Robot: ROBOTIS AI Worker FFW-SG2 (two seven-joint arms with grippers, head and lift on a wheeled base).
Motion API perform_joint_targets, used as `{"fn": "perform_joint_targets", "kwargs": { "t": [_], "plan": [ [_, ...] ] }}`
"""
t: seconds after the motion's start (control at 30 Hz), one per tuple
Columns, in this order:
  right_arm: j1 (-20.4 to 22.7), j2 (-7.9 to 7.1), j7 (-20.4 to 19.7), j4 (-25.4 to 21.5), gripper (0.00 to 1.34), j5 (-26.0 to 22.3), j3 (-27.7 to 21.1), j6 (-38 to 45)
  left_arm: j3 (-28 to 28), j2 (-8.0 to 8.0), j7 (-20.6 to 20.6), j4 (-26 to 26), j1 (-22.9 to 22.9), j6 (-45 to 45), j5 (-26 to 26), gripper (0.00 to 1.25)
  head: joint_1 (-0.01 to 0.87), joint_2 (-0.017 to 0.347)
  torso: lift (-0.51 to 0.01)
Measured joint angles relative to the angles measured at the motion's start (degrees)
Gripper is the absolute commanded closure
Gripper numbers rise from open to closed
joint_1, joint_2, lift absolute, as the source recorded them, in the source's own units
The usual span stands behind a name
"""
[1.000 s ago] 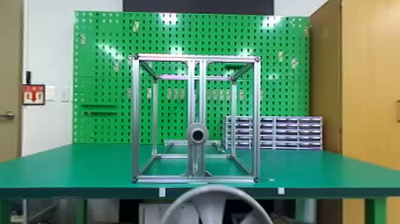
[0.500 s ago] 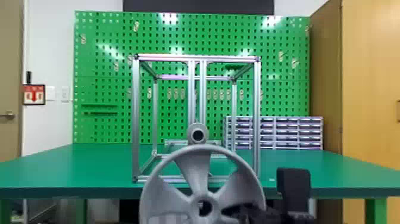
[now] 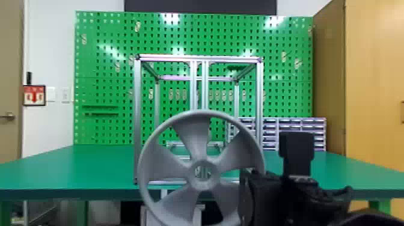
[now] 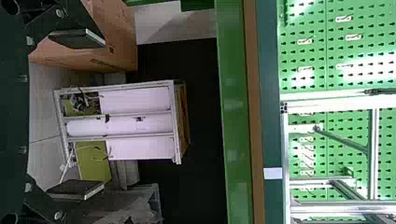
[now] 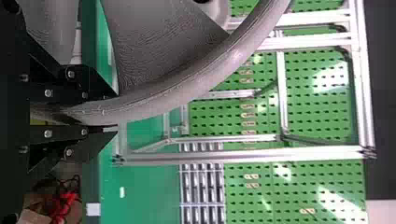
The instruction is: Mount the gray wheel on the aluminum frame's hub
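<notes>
Lifted higher since the earlier frame, the gray wheel [image 3: 194, 138] is upright in front of the aluminum frame [image 3: 137, 120], its rim clenched by the right gripper [image 3: 252, 192]. Also before the frame, the left gripper [image 4: 104, 115] has its fingers spread. Drawers [image 3: 269, 132] and a pegboard [image 3: 105, 129] stand behind the frame.

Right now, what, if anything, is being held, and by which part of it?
The right gripper holds the wheel by its rim; the left gripper is open and empty.
</notes>
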Motion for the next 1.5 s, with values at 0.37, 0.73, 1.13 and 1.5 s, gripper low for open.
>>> {"fn": "perform_joint_targets", "kwargs": {
  "t": [0.37, 0.73, 1.13, 1.5],
  "plan": [
    [-5.71, 0.00, -1.70, 2.08, 1.11, -5.99, -4.90, 2.05, -1.27, 1.83, 0.00, -0.44, -0.21, 1.32, 0.37, 0.22, -0.005, 0.006, -0.499],
    [-9.26, 0.00, -1.72, 7.50, 1.11, -9.86, -3.14, 4.73, -1.10, 3.09, 0.04, -1.96, 0.53, 3.24, -0.08, 0.22, -0.005, 0.006, -0.499],
    [-12.86, 0.00, -1.87, 10.84, 1.11, -8.88, 0.65, 6.29, -1.64, 3.63, 0.05, -4.10, 0.86, 5.58, -1.48, 0.22, -0.005, 0.006, -0.499],
    [-14.52, 0.00, -1.87, 15.61, 1.11, -6.56, 1.06, 5.82, -4.76, 4.05, 7.35, -10.81, -1.51, 11.44, -0.20, 0.25, -0.005, 0.006, -0.499]
  ]
}}
